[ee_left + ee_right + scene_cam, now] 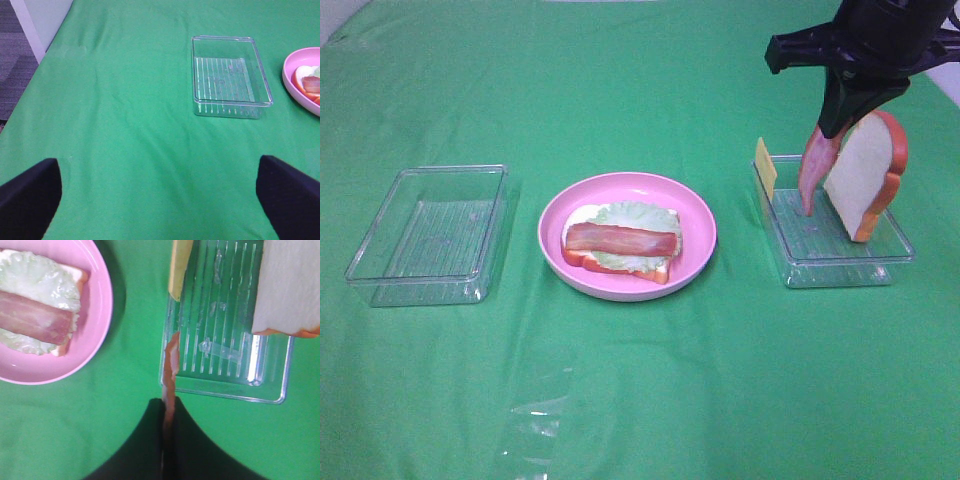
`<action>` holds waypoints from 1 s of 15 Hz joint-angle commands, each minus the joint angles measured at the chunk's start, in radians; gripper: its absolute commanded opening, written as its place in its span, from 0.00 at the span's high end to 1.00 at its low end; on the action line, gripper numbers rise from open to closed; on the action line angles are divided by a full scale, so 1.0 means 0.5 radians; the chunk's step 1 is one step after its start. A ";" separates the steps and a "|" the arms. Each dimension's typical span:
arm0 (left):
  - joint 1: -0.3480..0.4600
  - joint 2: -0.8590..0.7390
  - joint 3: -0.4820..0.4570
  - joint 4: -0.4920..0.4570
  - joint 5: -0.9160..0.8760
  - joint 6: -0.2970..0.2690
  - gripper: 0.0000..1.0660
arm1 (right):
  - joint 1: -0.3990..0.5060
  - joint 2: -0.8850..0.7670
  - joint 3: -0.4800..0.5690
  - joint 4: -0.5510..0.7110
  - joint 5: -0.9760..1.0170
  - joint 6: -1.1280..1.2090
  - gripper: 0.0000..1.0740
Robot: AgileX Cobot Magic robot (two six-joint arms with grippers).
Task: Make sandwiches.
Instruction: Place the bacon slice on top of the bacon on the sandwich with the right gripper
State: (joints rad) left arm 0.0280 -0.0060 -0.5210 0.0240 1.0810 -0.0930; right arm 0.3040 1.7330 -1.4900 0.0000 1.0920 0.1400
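Note:
On the pink plate point(701, 216) lies a bread slice point(658, 271) topped with lettuce point(640, 214) and a bacon strip point(620, 240). My right gripper point(836, 126) is shut on a pink ham slice point(811, 172), which hangs down into the right clear tray point(840, 272). The right wrist view shows that gripper point(168, 407) pinching the ham point(172, 362) over the tray's edge. In that tray a bread slice point(865, 178) stands on edge and a yellow cheese square point(765, 167) leans on the wall. My left gripper point(157, 197) is open over bare cloth, holding nothing.
An empty clear tray point(440, 230) sits left of the plate, also seen in the left wrist view point(230, 75). A patch of clear film point(535, 425) lies on the green cloth near the front. The cloth's left edge and floor point(15, 65) show beyond.

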 commanded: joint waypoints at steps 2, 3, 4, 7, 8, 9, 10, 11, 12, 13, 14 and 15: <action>-0.008 -0.026 0.004 0.000 -0.004 0.000 0.06 | 0.006 -0.010 -0.006 0.250 -0.128 -0.086 1.00; -0.008 -0.026 0.004 0.000 -0.004 0.000 0.06 | 0.006 -0.002 -0.006 0.382 -0.198 -0.130 1.00; -0.008 -0.026 0.004 0.000 -0.004 0.000 0.06 | 0.006 0.016 -0.006 0.518 -0.246 -0.196 1.00; -0.008 -0.026 0.004 0.000 -0.004 0.000 0.06 | 0.072 0.120 -0.006 0.812 -0.354 -0.340 1.00; -0.008 -0.026 0.004 0.000 -0.004 0.000 0.06 | 0.120 0.162 -0.006 0.836 -0.410 -0.362 1.00; -0.008 -0.026 0.004 0.000 -0.004 0.000 0.06 | 0.228 0.230 -0.006 0.838 -0.512 -0.362 1.00; -0.008 -0.026 0.004 0.000 -0.004 0.000 0.06 | 0.302 0.272 -0.006 0.840 -0.620 -0.362 1.00; -0.008 -0.026 0.004 0.000 -0.004 0.000 0.06 | 0.380 0.320 -0.006 0.846 -0.732 -0.362 1.00; -0.008 -0.026 0.004 0.000 -0.004 0.000 0.06 | 0.444 0.362 -0.006 0.870 -0.844 -0.362 1.00; -0.008 -0.026 0.004 0.000 -0.004 0.000 0.06 | 0.468 0.378 -0.006 0.882 -0.894 -0.362 1.00; -0.008 -0.026 0.004 0.000 -0.004 0.000 0.06 | 0.520 0.418 -0.006 0.896 -1.004 -0.362 1.00; -0.008 -0.026 0.004 0.000 -0.004 0.000 0.06 | 0.544 0.450 -0.006 0.920 -1.096 -0.362 1.00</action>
State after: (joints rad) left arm 0.0280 -0.0060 -0.5210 0.0240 1.0810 -0.0930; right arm 0.5730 1.9570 -1.4900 0.4550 0.5730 -0.0260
